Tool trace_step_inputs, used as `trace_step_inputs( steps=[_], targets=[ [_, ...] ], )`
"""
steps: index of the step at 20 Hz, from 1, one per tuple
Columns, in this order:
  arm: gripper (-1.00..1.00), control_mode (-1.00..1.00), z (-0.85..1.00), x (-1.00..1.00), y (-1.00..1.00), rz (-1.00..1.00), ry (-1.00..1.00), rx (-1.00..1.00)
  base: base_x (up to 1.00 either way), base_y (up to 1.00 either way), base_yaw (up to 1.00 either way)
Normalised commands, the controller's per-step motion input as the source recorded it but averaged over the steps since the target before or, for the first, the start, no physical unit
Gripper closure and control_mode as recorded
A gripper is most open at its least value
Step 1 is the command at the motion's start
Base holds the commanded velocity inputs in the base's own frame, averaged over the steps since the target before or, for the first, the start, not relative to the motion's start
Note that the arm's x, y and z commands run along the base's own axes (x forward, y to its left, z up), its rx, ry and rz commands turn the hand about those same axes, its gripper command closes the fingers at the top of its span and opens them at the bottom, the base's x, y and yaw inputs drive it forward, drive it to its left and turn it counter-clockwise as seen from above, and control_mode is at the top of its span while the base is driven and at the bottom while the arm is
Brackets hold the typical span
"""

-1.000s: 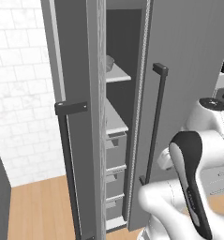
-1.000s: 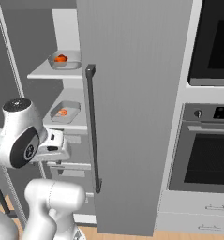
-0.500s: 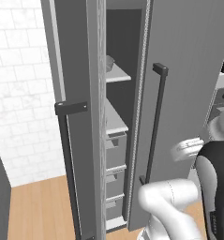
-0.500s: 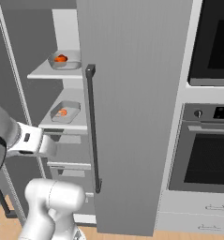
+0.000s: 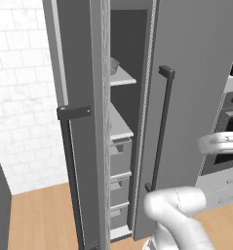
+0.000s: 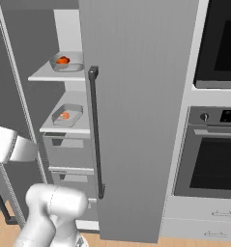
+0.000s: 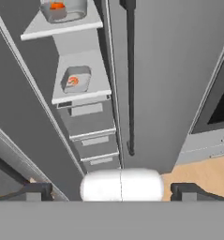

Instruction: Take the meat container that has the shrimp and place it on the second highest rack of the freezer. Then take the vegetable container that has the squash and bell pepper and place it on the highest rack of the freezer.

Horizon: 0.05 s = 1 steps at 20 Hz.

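Freezer (image 6: 136, 120) open; squash (image 6: 63, 60) tray on highest rack (image 6: 51, 75), shrimp (image 6: 64, 116) tray below.

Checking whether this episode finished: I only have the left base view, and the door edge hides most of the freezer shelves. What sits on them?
Observer: The right base view shows a container with orange-red produce on the highest rack.
Operator: And below it?
Observer: A tray holding the shrimp lies on the second rack.
Operator: Is the hand holding anything?
Observer: No. In the hand view the hand is open and empty, away from the shelves.
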Motion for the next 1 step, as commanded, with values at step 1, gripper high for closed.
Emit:
trace_step_inputs(
  steps=[1],
  targets=[
    [-1.0, -1.0, 0.0, -0.29, 0.0, -0.03, -0.08, 0.15, 0.0, 0.0, 0.0]
  ],
)
